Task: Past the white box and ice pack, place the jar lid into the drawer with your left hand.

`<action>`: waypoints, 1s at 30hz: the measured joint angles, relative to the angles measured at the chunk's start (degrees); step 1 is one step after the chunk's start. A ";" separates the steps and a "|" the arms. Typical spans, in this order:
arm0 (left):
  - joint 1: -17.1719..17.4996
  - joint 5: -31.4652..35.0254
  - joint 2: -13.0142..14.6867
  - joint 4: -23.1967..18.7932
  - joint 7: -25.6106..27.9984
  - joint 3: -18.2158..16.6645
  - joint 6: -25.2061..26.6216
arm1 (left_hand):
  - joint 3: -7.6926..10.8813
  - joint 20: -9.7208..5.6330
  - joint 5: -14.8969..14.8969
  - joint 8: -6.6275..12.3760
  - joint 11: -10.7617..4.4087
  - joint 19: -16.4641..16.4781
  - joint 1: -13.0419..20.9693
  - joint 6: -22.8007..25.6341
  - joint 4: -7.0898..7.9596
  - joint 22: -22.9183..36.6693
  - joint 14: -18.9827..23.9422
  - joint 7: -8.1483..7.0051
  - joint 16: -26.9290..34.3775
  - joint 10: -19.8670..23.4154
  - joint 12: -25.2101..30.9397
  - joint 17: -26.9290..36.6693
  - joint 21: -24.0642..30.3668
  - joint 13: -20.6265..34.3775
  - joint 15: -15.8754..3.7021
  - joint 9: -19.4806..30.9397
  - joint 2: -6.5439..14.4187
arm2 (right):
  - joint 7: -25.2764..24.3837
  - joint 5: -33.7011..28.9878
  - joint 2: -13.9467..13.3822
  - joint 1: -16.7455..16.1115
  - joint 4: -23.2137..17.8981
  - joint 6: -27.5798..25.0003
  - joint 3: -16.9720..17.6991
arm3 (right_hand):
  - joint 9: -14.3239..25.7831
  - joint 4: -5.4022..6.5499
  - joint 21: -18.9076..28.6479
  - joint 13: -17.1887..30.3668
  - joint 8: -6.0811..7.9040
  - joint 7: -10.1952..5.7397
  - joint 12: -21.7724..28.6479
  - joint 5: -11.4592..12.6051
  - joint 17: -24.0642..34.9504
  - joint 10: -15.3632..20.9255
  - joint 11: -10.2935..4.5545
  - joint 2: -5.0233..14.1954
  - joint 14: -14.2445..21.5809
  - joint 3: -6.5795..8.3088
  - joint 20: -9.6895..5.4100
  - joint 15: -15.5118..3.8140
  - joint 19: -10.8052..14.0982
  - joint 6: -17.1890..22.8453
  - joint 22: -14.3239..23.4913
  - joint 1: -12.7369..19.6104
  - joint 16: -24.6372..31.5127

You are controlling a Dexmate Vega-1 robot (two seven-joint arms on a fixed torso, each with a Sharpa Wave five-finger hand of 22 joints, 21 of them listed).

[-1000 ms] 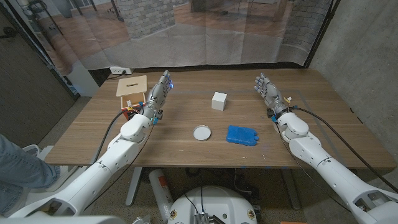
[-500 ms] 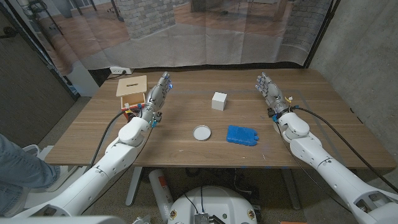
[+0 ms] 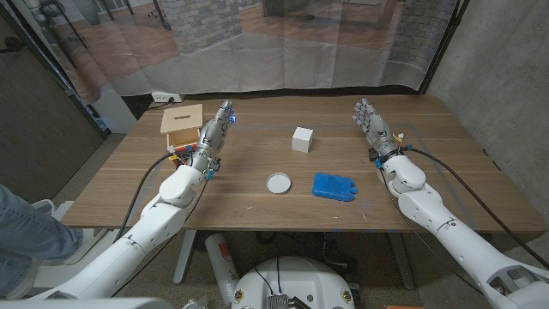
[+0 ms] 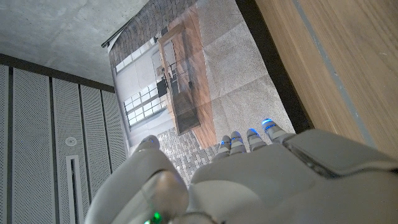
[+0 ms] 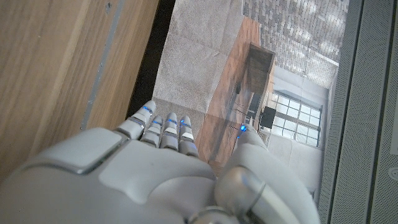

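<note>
The white round jar lid (image 3: 278, 183) lies near the middle of the wooden table (image 3: 257, 163). Right of it is the blue ice pack (image 3: 334, 186), and behind them stands the small white box (image 3: 301, 139). The wooden drawer box (image 3: 182, 127) with a slot in its top stands at the table's far left. My left hand (image 3: 213, 137) is beside that box, fingers straight and apart, holding nothing. My right hand (image 3: 371, 125) is at the far right, fingers also extended, empty. The left wrist view looks over my left hand (image 4: 249, 180); the right wrist view looks over my right hand (image 5: 161, 180).
Small coloured connectors (image 3: 177, 154) sit on my left wrist. A person's leg (image 3: 21, 227) shows at the picture's left edge. A curtain (image 3: 283, 43) hangs behind the table's far edge.
My left arm has drifted slightly left, toward the drawer box. The right arm and the table things have not moved.
</note>
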 measured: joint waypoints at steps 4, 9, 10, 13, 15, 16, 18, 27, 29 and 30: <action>0.36 0.43 0.13 -0.30 0.10 -0.12 -0.42 | 0.19 0.00 0.00 0.00 0.00 0.00 0.00 0.19 -0.20 0.00 0.00 -0.19 0.00 0.00 0.00 0.00 -0.39 0.00 0.00 0.00 0.00 | 0.03 -0.02 0.14 0.08 0.20 0.07 0.00 | 0.00 0.00 0.00 0.00 0.00 0.23 0.00 0.00 0.00 0.00 0.00 0.00 0.00 0.00 0.00 0.00 0.00 0.23 0.00 0.00 0.00; 0.75 0.78 0.33 -0.55 0.23 -0.26 -0.78 | 0.24 0.00 0.00 0.00 0.20 0.00 0.22 0.19 -0.24 0.00 0.30 -0.20 0.00 0.21 0.00 0.15 -0.39 0.00 -0.30 0.00 0.22 | 0.10 -0.06 0.24 0.37 0.53 0.12 -0.08 | 0.00 0.00 0.00 0.00 0.00 0.29 0.00 0.00 0.00 0.33 0.33 0.00 0.00 0.00 0.00 0.00 0.00 0.33 0.00 0.00 0.00; 0.85 0.88 0.36 -0.60 0.25 -0.28 -0.88 | 0.24 0.00 0.00 0.00 0.26 0.00 0.22 0.19 -0.24 0.00 0.30 -0.20 0.00 0.27 0.00 0.15 -0.39 0.00 -0.30 0.00 0.22 | 0.17 -0.08 0.25 0.45 0.60 0.15 -0.10 | 0.00 0.00 0.00 0.00 0.00 0.18 0.00 0.00 0.00 0.33 0.33 0.00 0.00 0.00 0.00 0.00 0.00 0.44 0.00 0.00 0.00; 1.10 1.09 0.40 -0.74 0.29 -0.34 -1.08 | 0.24 0.00 0.00 0.00 0.20 0.00 0.22 0.49 -0.24 0.00 0.30 0.10 0.00 0.41 0.00 0.15 -0.61 0.00 -0.30 0.00 0.22 | 0.24 -0.11 0.27 0.59 0.69 0.17 -0.13 | 0.00 0.00 0.00 0.00 0.00 0.10 0.00 0.00 0.00 0.33 0.33 0.00 0.00 0.00 0.00 0.00 0.00 0.52 0.00 0.00 0.00; 1.38 1.34 0.52 -0.98 0.35 -0.40 -1.26 | 0.24 0.00 0.00 0.00 0.20 0.00 0.22 0.50 -0.24 0.00 0.30 0.11 0.00 0.41 0.00 0.15 -0.61 0.00 -0.30 0.00 0.22 | 0.26 -0.13 0.27 0.69 0.71 0.18 -0.13 | 0.00 0.00 0.00 0.00 0.00 0.10 0.00 0.00 0.00 0.33 0.33 0.00 0.00 0.00 0.00 0.01 0.00 0.52 -0.01 0.00 0.00; 1.44 1.41 0.56 -1.04 0.37 -0.41 -1.30 | 0.24 0.00 0.00 0.00 0.20 0.00 0.22 0.50 -0.24 0.00 0.30 0.11 0.00 0.41 0.00 0.15 -0.61 0.00 -0.30 0.00 0.22 | 0.26 -0.13 0.27 0.71 0.71 0.18 -0.13 | 0.00 0.00 0.00 0.00 0.00 0.10 0.00 0.00 0.00 0.33 0.33 0.00 0.00 0.00 0.00 0.01 0.00 0.52 -0.01 0.00 0.00; 1.76 1.74 0.74 -1.30 0.51 -0.48 -1.52 | 0.24 0.00 0.00 0.00 0.20 0.00 0.22 0.50 -0.24 0.00 0.30 0.11 0.00 0.41 0.00 0.14 -0.61 0.00 -0.30 0.00 0.22 | 0.26 -0.19 0.27 0.78 0.71 0.18 -0.13 | 0.00 0.00 0.00 0.00 0.00 0.10 0.00 0.00 0.00 0.33 0.33 0.00 0.00 0.00 0.00 0.01 0.00 0.52 -0.01 0.00 0.00; 2.92 2.76 1.08 -2.04 0.80 -0.74 -2.77 | 0.07 0.00 0.00 0.00 -0.11 0.00 0.45 0.80 -0.41 0.00 0.90 -0.20 0.00 0.72 0.00 0.14 -0.84 0.01 -0.33 0.00 0.45 | -0.04 -0.47 0.05 0.79 0.05 0.17 -0.15 | 0.00 -0.17 0.00 -0.01 0.00 0.10 0.00 0.00 0.00 0.54 0.11 0.00 0.00 -0.17 0.00 0.01 0.00 0.52 -0.01 0.00 0.00; 3.18 3.02 1.11 -2.16 0.81 -0.79 -3.19 | 0.07 0.00 0.00 0.00 -0.11 0.00 0.45 1.01 -0.41 0.00 0.90 0.01 0.00 0.72 0.00 0.14 -0.83 0.00 -0.33 0.00 0.45 | -0.11 -0.50 0.00 0.75 -0.08 0.16 -0.14 | 0.00 -0.17 0.00 -0.01 0.00 0.10 0.00 0.00 0.00 0.54 0.11 0.00 0.00 -0.17 0.00 0.01 0.00 0.52 -0.01 0.00 0.00; 3.41 3.22 1.13 -2.24 0.84 -0.83 -3.46 | 0.07 0.00 0.00 0.00 -0.05 0.00 0.45 1.06 -0.41 0.00 0.90 -0.04 0.00 0.78 0.00 0.14 -0.83 0.01 -0.33 0.00 0.45 | -0.17 -0.51 -0.04 0.70 -0.19 0.14 -0.14 | 0.00 -0.17 0.00 0.00 0.00 0.10 0.00 0.00 0.00 0.54 0.11 0.00 0.00 -0.17 0.00 0.01 0.00 0.52 -0.01 0.00 0.00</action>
